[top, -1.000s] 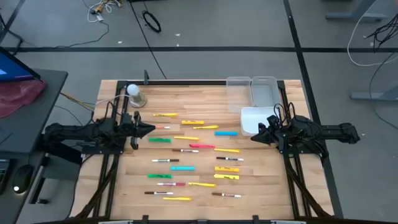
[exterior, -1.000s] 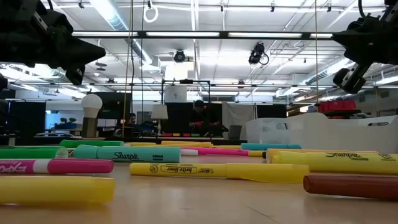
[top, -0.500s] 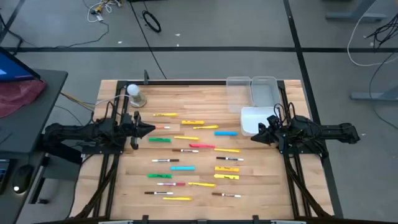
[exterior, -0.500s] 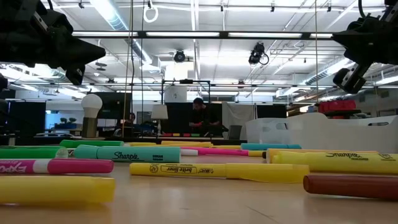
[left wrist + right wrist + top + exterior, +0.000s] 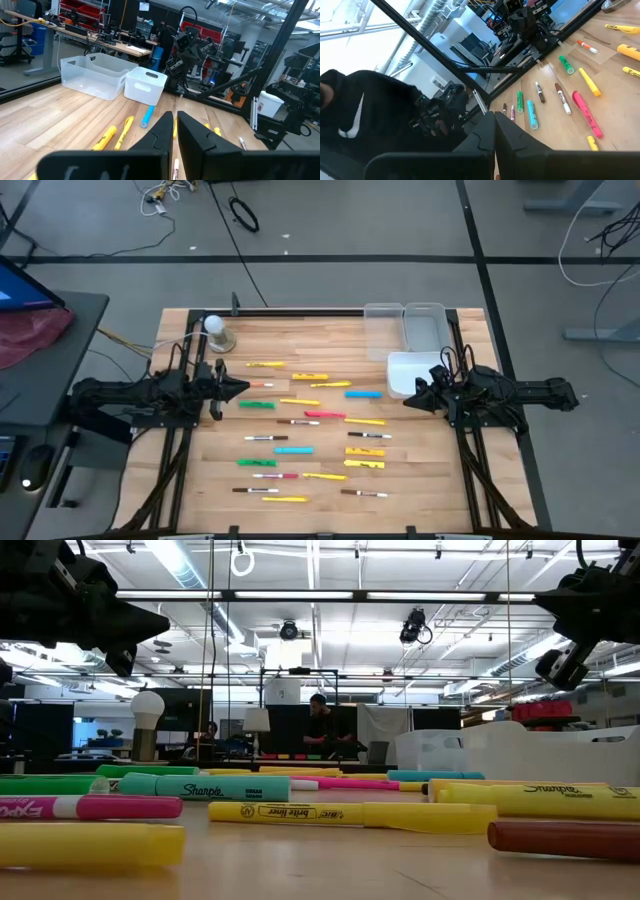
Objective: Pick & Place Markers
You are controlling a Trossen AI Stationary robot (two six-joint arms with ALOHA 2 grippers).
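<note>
Wooden table (image 5: 420,480) holds scattered markers (image 5: 300,425), seemingly untouched by either arm.

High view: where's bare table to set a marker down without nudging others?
Bare wood lies along the far edge, between the white ball and the clear bins. The table's middle is crowded with markers between both raised grippers.

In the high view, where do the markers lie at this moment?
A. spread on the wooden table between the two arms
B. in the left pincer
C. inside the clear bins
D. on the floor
A: the markers lie scattered on the table, and both pincers are shut and hold nothing.
</note>
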